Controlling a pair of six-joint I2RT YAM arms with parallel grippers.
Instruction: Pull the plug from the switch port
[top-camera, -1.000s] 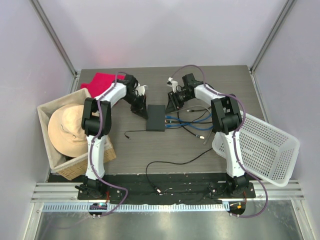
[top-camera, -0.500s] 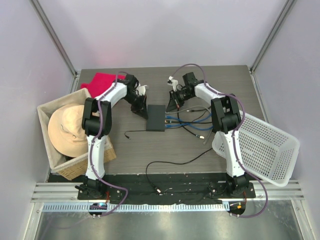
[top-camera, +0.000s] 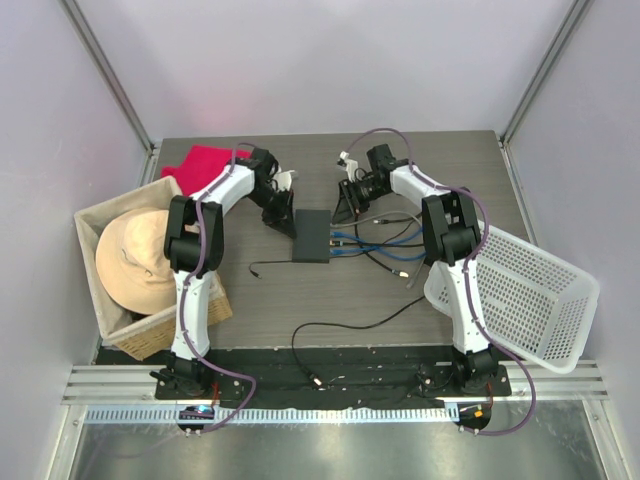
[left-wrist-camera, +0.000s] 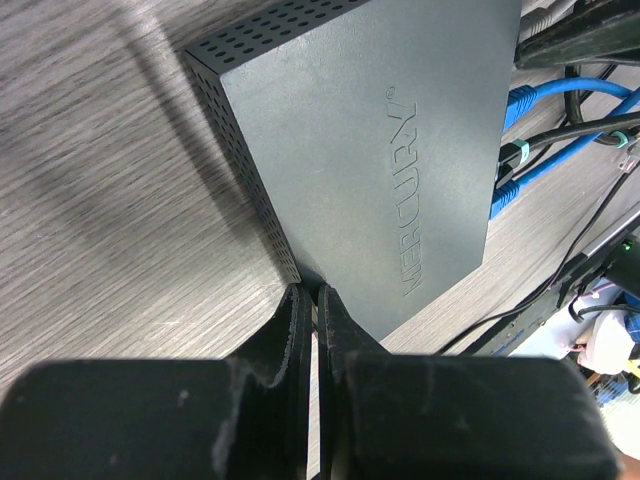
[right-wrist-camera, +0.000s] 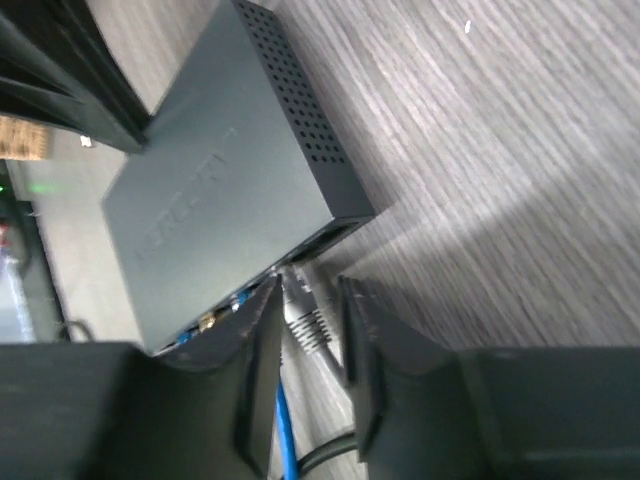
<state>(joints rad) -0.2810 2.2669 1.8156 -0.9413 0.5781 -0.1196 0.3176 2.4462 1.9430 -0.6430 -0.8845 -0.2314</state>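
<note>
The switch is a flat black box in the middle of the table, with blue cables plugged into its right edge. In the left wrist view the switch fills the upper part. My left gripper is shut and empty, its tips against the switch's left side; it also shows in the top view. My right gripper is open around a grey plug, whose tip sits at the switch's port edge. In the top view the right gripper is at the switch's far right corner.
A wicker basket with a straw hat stands at the left, with a red cloth behind it. A white plastic basket leans at the right. Loose black cables lie near the front.
My right gripper has shifted slightly to the right, away from the switch's port edge. The left arm and the switch have not visibly moved.
</note>
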